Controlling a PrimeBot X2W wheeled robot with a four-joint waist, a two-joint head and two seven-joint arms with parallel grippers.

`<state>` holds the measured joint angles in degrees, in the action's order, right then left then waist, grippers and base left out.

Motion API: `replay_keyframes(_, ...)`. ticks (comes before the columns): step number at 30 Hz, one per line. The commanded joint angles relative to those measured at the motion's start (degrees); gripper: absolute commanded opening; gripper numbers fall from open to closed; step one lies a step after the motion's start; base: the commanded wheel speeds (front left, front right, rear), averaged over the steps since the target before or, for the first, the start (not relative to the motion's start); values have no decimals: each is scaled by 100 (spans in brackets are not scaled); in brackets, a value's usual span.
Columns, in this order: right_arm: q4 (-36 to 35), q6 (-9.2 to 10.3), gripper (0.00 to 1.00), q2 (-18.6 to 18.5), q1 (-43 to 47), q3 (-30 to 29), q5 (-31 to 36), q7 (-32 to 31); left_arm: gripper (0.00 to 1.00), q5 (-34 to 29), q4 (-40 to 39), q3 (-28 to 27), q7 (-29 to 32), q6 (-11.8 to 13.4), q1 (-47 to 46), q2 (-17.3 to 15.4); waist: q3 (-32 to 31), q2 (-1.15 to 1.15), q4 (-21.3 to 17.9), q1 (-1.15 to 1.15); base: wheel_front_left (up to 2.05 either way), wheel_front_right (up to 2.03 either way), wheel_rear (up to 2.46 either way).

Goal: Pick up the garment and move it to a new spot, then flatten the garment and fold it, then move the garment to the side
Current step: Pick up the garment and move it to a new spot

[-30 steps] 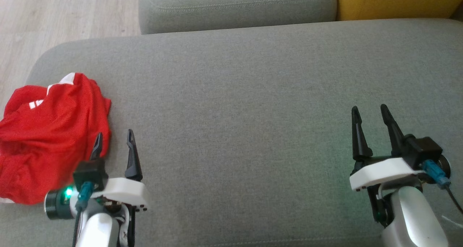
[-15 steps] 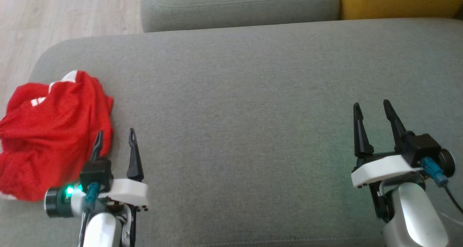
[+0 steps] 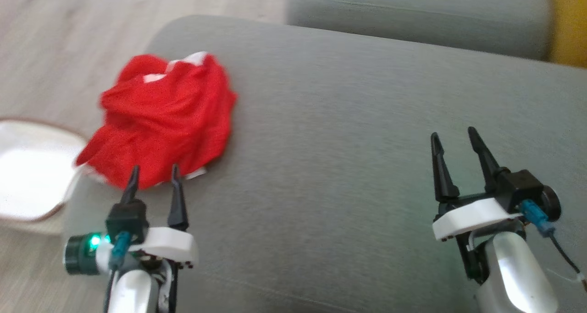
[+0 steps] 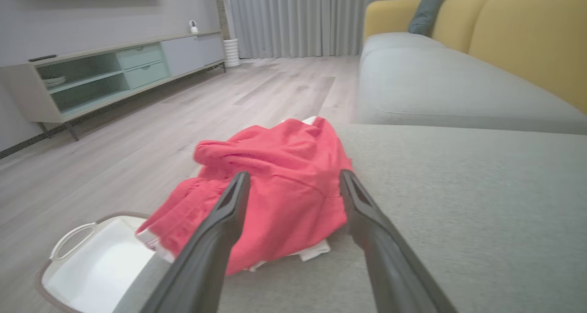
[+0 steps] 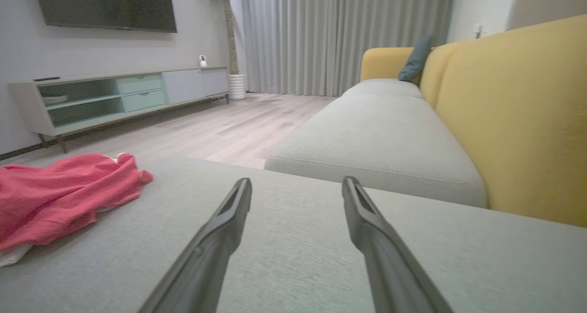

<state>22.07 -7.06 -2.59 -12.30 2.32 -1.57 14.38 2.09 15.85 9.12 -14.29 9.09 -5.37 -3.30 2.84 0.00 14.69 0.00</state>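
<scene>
**Mia:** What was the left claw (image 3: 154, 167) doing?

**Ben:** Its two dark fingers were spread wide, with a big gap between them.

**Mia:** And where was the red jersey (image 3: 165, 120)?

**Ben:** It lay in a crumpled heap on the grey cushion (image 3: 344, 143), right in front of the left claw. From the head view, the claw's tips sat over the near edge of the heap. I could not tell if they touched it.

**Mia:** Was it all red?

**Ben:** Mostly. A white bit peeked out at the end far from the claw. Another white bit stuck out under the near edge, close to the claw's right finger.

**Mia:** What about the right claw (image 3: 452, 132)?

**Ben:** Its fingers were spread wide too. It was over bare grey cushion, and the jersey was well off to its left.

**Mia:** Was anything else near the left claw?

**Ben:** A white tub (image 3: 32, 175) with a brown rim sat on the wood floor (image 3: 69, 38), off to the claw's left. The jersey's left end lay at the cushion's edge, near the tub.

**Mia:** And past the right claw?

**Ben:** Another grey cushion (image 5: 380, 134) lay ahead of it, with a yellow sofa back (image 5: 518, 116) to its right.
</scene>
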Motion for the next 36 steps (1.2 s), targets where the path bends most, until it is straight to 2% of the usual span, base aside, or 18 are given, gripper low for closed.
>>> replay_keyframes(1,-158,-43,100,-29,-156,195,-62,62,100,-20,-199,-278,-71,15,-157,-60,-30,0,626,0,0,0,0)
replay_keyframes(8,-114,-43,100,-29,-141,357,-114,62,100,12,-185,-594,-71,0,0,-119,-12,0,1376,0,0,0,0)
replay_keyframes(13,-23,-43,100,-29,-222,476,-172,62,100,72,-240,-826,-71,20,133,-96,73,0,1526,0,0,0,0)
replay_keyframes(19,-2,-43,100,-29,-292,496,-81,62,100,128,-199,-929,-71,-57,104,-48,191,0,1508,0,0,0,0)
replay_keyframes(28,-153,-43,100,-108,-494,590,271,62,100,526,138,-1365,-71,-458,-681,17,860,0,1016,0,0,0,0)
replay_keyframes(36,-464,-43,100,-498,-736,821,315,62,100,714,887,-1774,-71,-1159,-1888,21,1577,0,679,0,0,0,0)
